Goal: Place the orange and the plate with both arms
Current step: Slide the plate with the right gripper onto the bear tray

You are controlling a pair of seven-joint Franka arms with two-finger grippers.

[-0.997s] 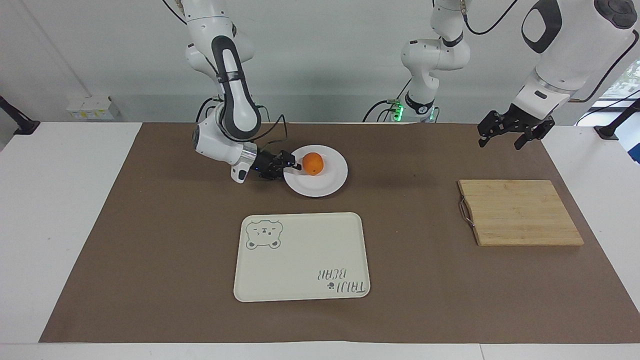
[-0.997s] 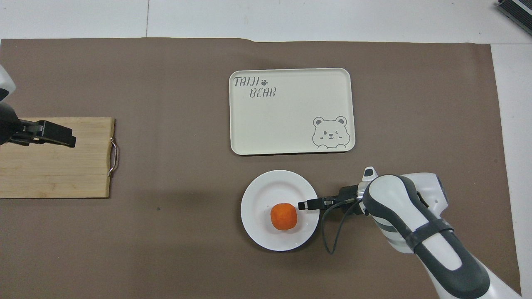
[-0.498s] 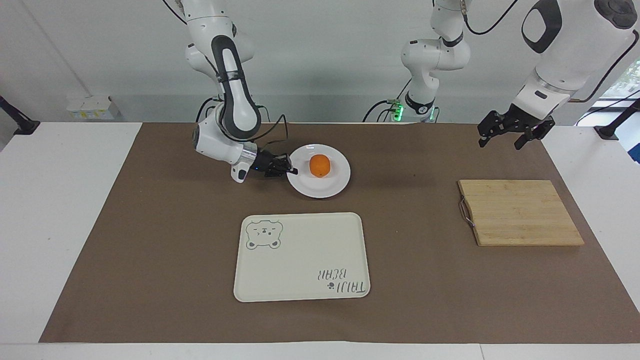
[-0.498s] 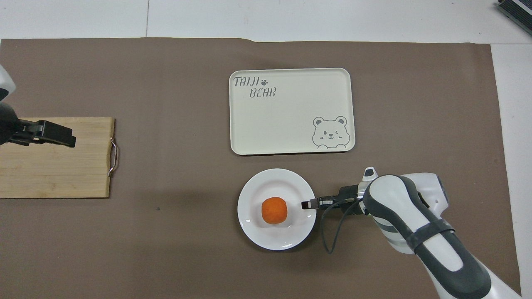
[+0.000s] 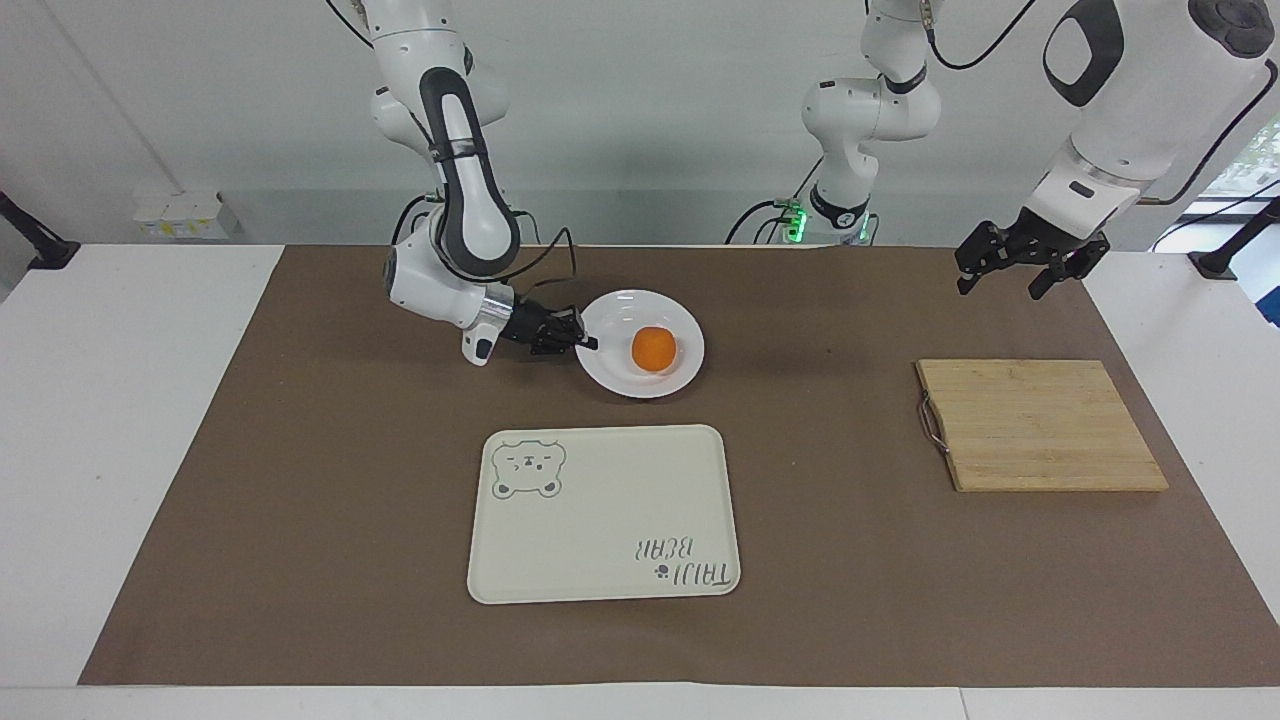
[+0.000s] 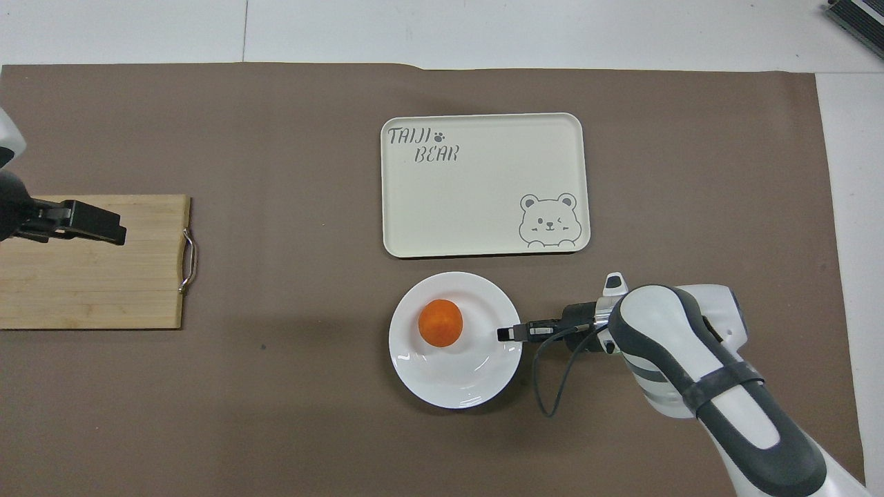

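The white plate [image 5: 620, 378] lies on the brown mat, nearer to the robots than the tray. The orange [image 5: 653, 349] sits on it, toward the rim away from my right gripper. My right gripper [image 5: 588, 342] is low beside the plate, shut on its rim at the right arm's end. In the overhead view the orange [image 6: 440, 323] lies on the plate [image 6: 449, 379], a little apart from the right gripper [image 6: 504, 334]. My left gripper [image 5: 1000, 283] hangs open and empty in the air over the cutting board; it also shows in the overhead view [image 6: 114, 235]. The left arm waits.
A cream tray with a bear print [image 5: 600, 520] lies mid-table, just farther from the robots than the plate; it also shows in the overhead view [image 6: 483, 200]. A wooden cutting board with a metal handle [image 5: 1040, 425] lies toward the left arm's end, also seen from overhead [image 6: 103, 290].
My right gripper has nudged the plate a little toward the tray and the left arm's end. The orange has rolled across the plate away from that gripper. The left arm has not moved.
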